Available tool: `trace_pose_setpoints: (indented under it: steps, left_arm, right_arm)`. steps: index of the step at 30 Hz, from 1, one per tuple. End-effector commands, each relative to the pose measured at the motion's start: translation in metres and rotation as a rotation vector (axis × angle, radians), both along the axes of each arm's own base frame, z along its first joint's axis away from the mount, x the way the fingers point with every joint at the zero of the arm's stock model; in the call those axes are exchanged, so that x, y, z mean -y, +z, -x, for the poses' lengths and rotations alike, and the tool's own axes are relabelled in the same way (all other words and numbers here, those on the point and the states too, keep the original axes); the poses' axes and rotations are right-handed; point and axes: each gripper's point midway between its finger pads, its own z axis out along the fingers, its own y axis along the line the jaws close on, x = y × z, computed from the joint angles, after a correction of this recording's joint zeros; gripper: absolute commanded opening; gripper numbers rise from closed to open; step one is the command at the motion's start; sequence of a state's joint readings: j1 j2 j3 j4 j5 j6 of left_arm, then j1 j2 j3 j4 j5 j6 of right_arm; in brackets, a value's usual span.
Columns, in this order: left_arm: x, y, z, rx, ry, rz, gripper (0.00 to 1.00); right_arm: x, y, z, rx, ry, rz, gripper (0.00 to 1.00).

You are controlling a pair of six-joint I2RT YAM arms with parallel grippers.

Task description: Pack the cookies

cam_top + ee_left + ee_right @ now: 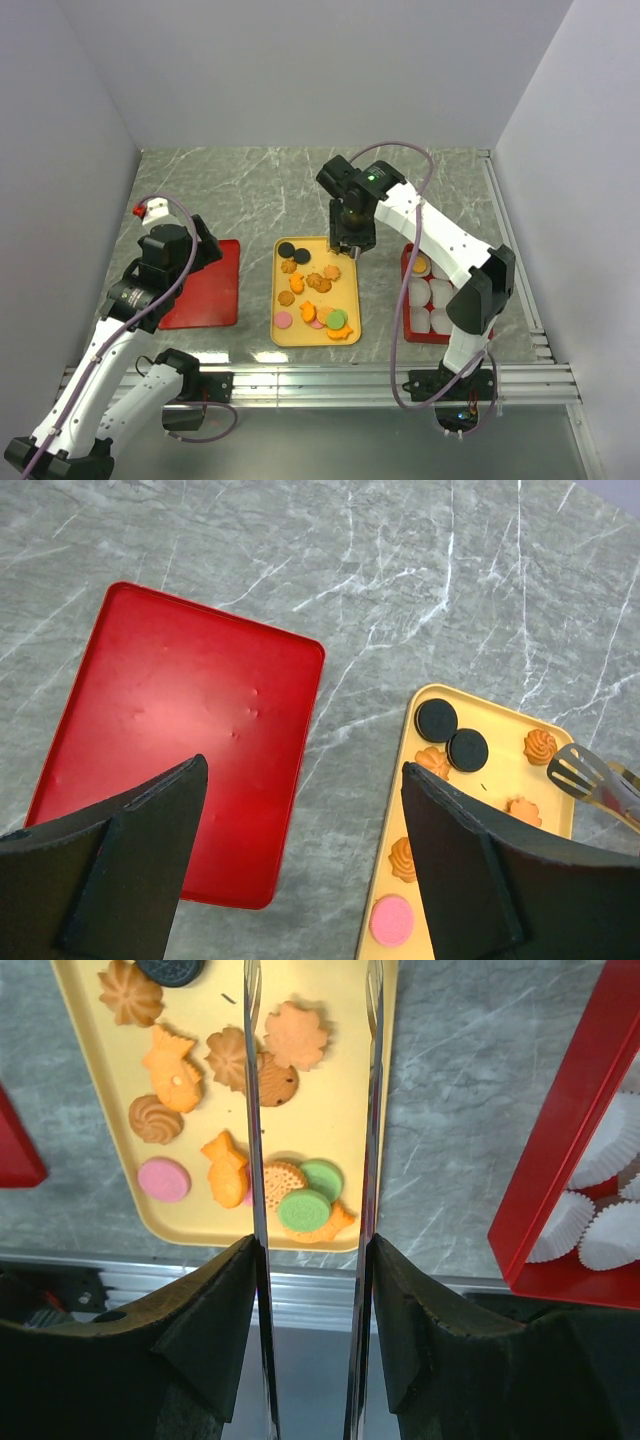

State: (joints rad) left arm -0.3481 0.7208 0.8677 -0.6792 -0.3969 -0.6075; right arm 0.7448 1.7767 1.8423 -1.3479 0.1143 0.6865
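Far left: see left gripper (305, 770) with jaws wide apart, gripping nothing, hanging above a flat red tray (180, 690) on the grey marble-pattern table (250, 190)

Mid-table: see yellow tray (95, 1065) just beside the red one, not touching. Holds the cookies (315, 285) in a loose layer, some overlapping. Two black sandwich rounds (436, 720) at far left corner, orange swirls, fish and leaf shapes through the middle, pink round (163, 1178) and two green rounds (303, 1210) lying on orange pieces at near end

Above far right corner of that tray: see right gripper (312, 1250) pointing down, clamped on metal tongs (253, 1110), one finger pressing each arm from outside, arms apart and parallel. Slotted tip near an orange swirl, cannot tell whether touching tray

Far right: see red bin (560, 1130) packed with white paper cups (600, 1230), strip of bare table between it and yellow tray. Something orange in farthest cup, too small to identify
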Motion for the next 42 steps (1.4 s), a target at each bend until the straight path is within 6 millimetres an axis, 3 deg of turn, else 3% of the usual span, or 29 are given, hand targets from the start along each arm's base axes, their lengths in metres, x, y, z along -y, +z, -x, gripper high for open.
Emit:
trace_pose_setpoints:
  steps: [1,17,37,42]
  left_arm:
    - [-0.005,0.004,0.001,0.017,0.026,0.003,0.85]
    - [-0.005,0.003,0.001,0.014,0.021,0.001,0.85]
    - [-0.007,0.006,0.002,0.022,0.032,0.003,0.85]
    - [-0.007,0.006,0.002,0.025,0.034,0.005,0.85]
  right_arm:
    - [0.003,0.007,-0.007,0.035,0.014,0.038,0.55]
    - [-0.010,-0.026,-0.023,-0.002,0.061,0.106,0.55]
    - [-0.021,-0.042,-0.030,-0.023,0.078,0.103,0.53]
    - [-0.024,-0.041,-0.030,-0.026,0.082,0.089,0.47]
